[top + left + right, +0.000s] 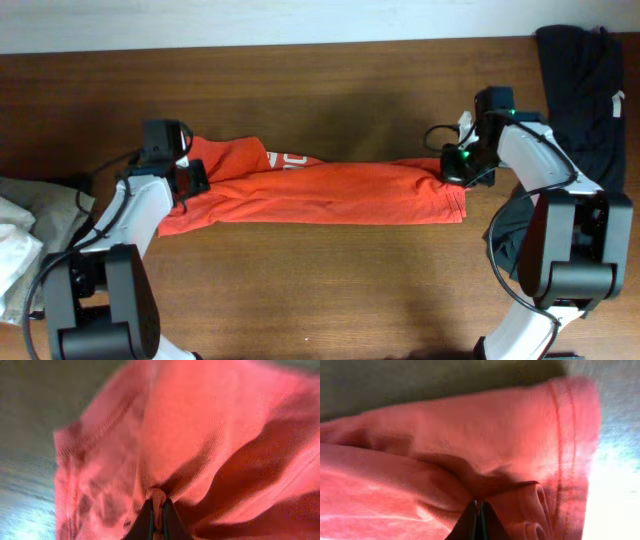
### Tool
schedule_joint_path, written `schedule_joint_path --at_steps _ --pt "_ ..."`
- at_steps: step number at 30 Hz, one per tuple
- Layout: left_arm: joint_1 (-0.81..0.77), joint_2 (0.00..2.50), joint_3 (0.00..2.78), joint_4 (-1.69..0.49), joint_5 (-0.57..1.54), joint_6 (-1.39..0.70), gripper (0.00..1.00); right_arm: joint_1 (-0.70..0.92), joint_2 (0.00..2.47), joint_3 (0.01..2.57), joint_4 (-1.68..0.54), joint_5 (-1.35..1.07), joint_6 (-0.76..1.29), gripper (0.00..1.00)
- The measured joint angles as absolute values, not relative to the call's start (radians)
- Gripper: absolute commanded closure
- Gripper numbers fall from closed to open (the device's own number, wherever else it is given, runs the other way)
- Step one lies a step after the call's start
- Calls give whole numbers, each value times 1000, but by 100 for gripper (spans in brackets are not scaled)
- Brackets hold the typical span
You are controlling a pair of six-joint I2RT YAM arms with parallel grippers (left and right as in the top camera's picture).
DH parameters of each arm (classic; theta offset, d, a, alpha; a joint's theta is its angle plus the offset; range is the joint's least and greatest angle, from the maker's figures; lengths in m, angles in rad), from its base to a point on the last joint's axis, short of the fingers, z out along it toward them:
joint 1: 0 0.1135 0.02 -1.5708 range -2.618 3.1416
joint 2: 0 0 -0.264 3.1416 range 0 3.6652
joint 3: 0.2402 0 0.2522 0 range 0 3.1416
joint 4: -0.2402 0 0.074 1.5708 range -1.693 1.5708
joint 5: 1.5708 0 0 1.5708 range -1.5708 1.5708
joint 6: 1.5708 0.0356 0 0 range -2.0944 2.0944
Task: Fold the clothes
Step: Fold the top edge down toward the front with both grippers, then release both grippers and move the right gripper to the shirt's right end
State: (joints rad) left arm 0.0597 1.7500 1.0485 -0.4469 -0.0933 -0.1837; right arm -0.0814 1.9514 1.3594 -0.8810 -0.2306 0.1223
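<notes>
The red-orange T-shirt (320,192) lies stretched in a long band across the middle of the wooden table, with a bit of white lettering (288,160) showing near its left end. My left gripper (183,178) is shut on the shirt's left end; in the left wrist view its fingertips (156,510) pinch a fold of the fabric (200,435). My right gripper (452,172) is shut on the shirt's right end; in the right wrist view its fingertips (477,510) clamp a fold next to the stitched hem (565,455).
A black garment (585,90) lies at the back right corner, partly under the right arm. A pile of white and khaki clothes (25,235) sits at the left edge. A white wall strip runs along the table's far edge.
</notes>
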Motion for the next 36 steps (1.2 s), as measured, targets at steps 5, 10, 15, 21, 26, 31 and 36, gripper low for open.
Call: schedule_joint_path --at_steps 5,10,15,21,26,31,36 --pt "62 1750 986 -400 -94 -184 99 -84 1951 1316 -858 -238 159 96" --pt "96 1750 985 -345 -101 -184 99 -155 1951 1238 -813 -257 182 96" --pt "138 1750 985 -344 -96 -184 99 -188 1951 1237 -795 -277 184 96" --pt "145 1750 985 -348 -93 -184 29 -186 1938 1240 -779 -312 187 1" --pt "154 1750 985 -346 -109 -188 11 -191 1947 1452 -912 -289 184 1" --pt "154 1750 986 -331 -93 -191 1 -191 1940 1635 -948 -289 183 1" --pt "154 1694 1046 -331 -67 -191 1 -191 1940 1632 -962 -289 183 1"
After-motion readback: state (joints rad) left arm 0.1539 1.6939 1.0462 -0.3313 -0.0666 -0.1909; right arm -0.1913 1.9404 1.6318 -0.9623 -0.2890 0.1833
